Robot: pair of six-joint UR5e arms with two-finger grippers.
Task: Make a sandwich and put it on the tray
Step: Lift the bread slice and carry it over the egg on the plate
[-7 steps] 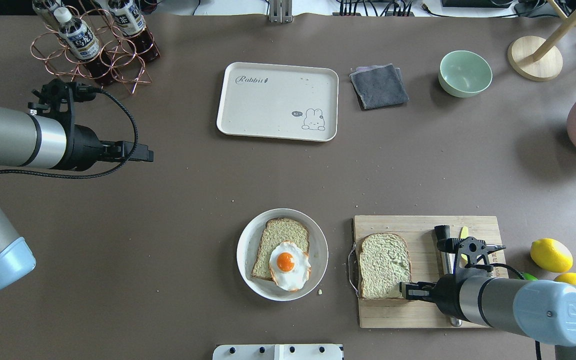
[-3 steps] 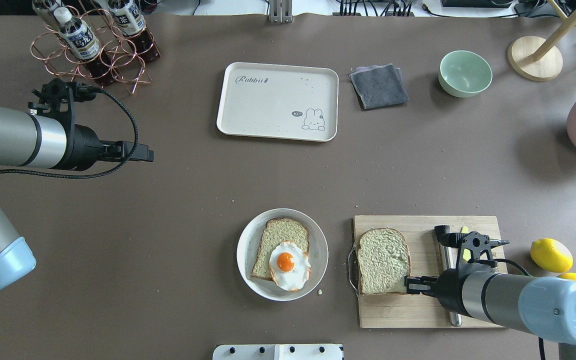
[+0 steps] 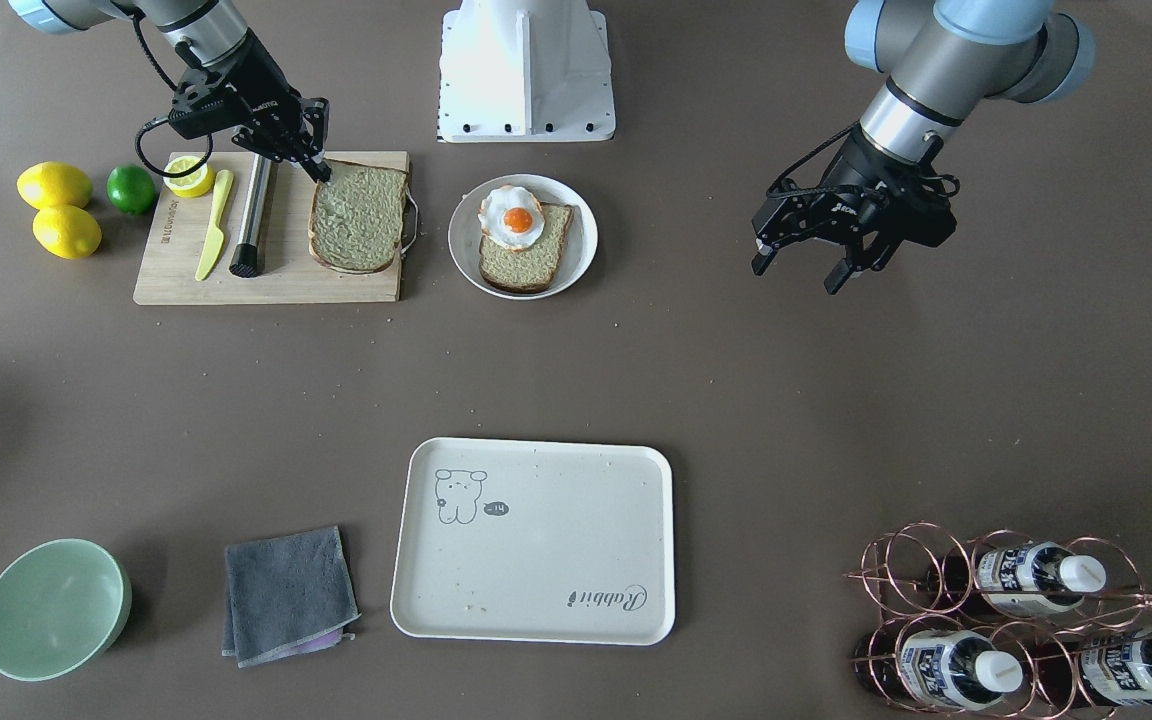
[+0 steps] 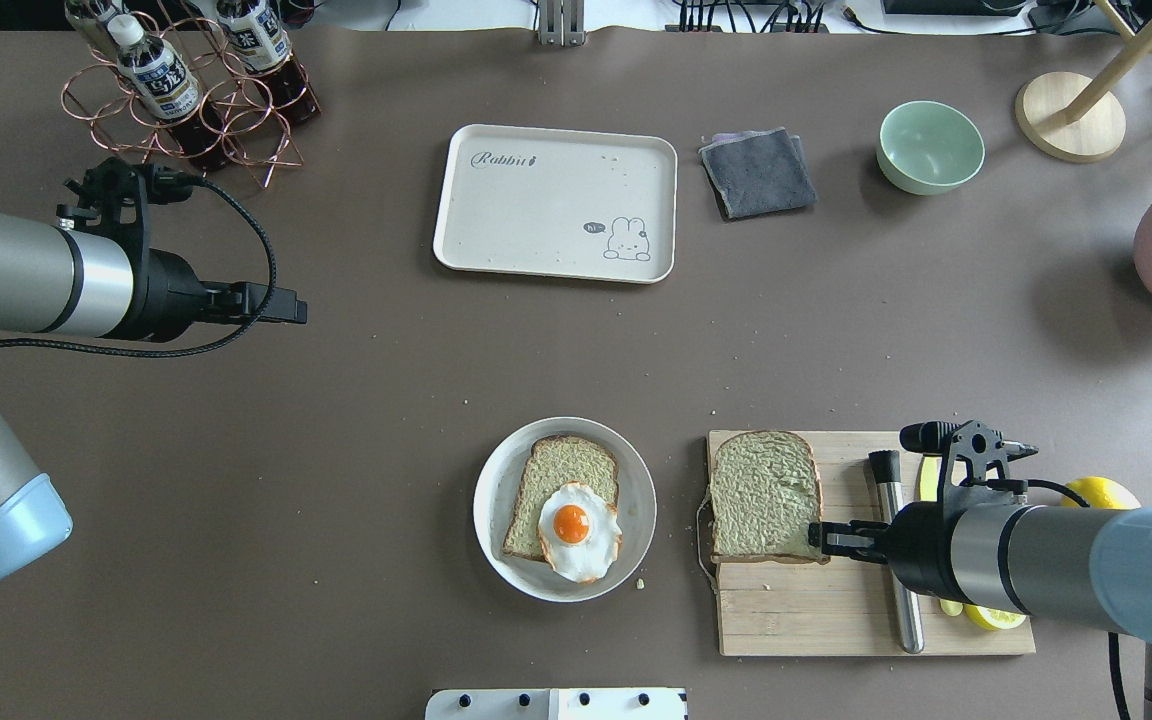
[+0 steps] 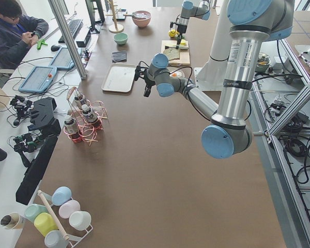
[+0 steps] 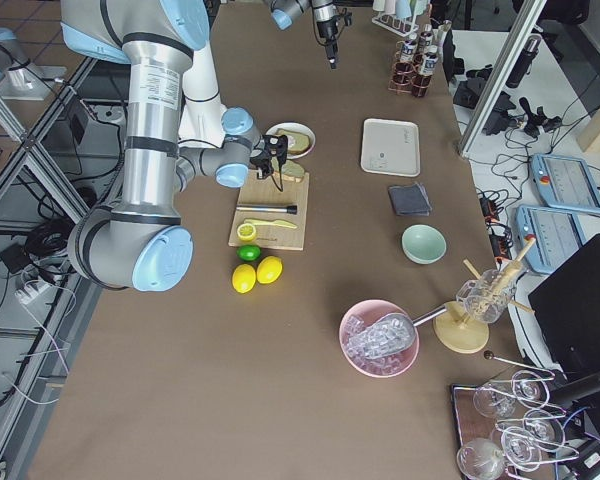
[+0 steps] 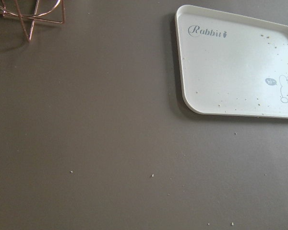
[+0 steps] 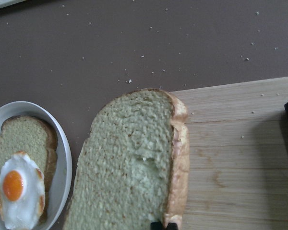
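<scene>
The brown table (image 4: 336,420) carries a cutting board (image 4: 816,620) with a bread slice (image 4: 764,495) held up above it: square, greenish-tan and rough-faced, with a dark crust. The right gripper (image 4: 818,537) has its fingers pinched on the slice's nearest corner (only the tips reach it). Just past the slice from that claw, the plate (image 4: 636,500) holds the second slice (image 4: 566,465) under the fried egg (image 4: 576,530). The tray (image 4: 546,220) lies well apart. The left gripper (image 3: 804,268) hangs with fingers spread.
</scene>
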